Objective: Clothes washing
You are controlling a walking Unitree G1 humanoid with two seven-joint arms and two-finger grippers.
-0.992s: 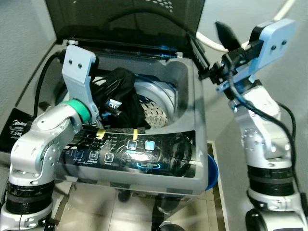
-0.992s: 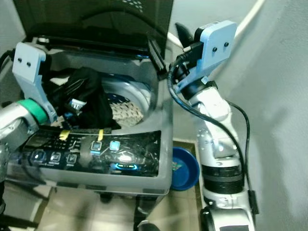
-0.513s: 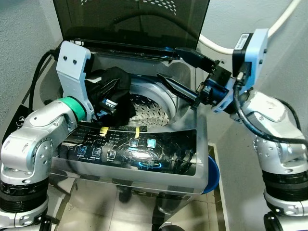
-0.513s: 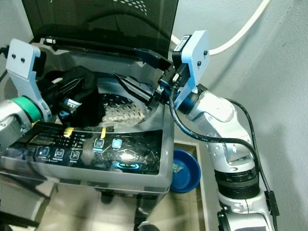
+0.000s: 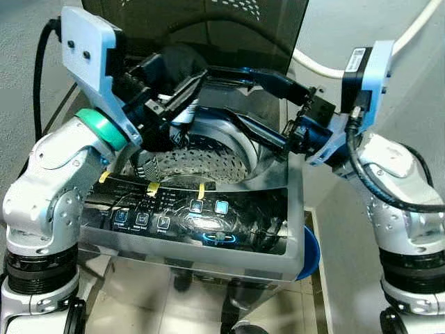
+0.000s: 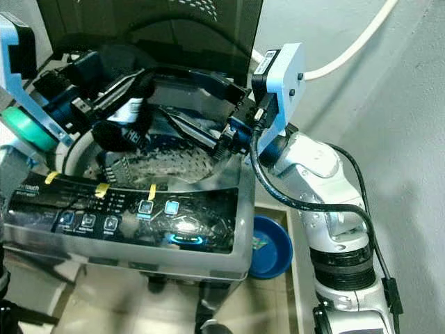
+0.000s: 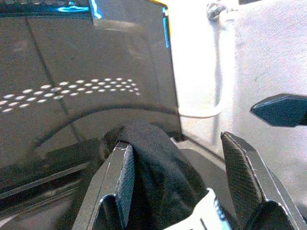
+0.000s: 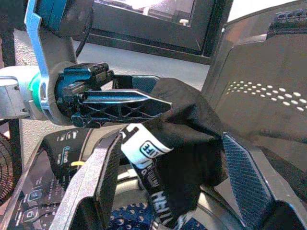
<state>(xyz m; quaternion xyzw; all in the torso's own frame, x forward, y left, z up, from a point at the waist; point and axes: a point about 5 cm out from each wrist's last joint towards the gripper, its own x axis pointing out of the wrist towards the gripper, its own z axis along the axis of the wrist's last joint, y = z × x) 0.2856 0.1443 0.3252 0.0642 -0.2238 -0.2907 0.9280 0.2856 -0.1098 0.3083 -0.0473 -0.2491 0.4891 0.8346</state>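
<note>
A black garment point(image 5: 175, 58) with a white lettered band hangs above the drum point(image 5: 205, 161) of an open top-loading washer. My left gripper point(image 5: 182, 104) is shut on the black garment and holds it up near the raised lid point(image 5: 208, 21). In the left wrist view the cloth point(image 7: 153, 158) bunches between that gripper's fingers point(image 7: 122, 167). My right gripper point(image 5: 222, 94) stands open over the drum's right side, its fingers pointing at the garment. Seen from the right wrist, the garment point(image 8: 192, 124) hangs just beyond the spread right gripper point(image 8: 172, 139), with the left gripper point(image 8: 120, 103) holding it.
The washer's lit control panel point(image 5: 201, 209) faces me along its front edge. A blue basin point(image 5: 309, 252) sits on the tiled floor at the washer's right. A white hose point(image 5: 417, 21) runs along the grey wall behind my right arm.
My left gripper has lifted the black garment from the drum's left rim up toward the lid. My right gripper swung in over the drum a second ago and has since held there.
</note>
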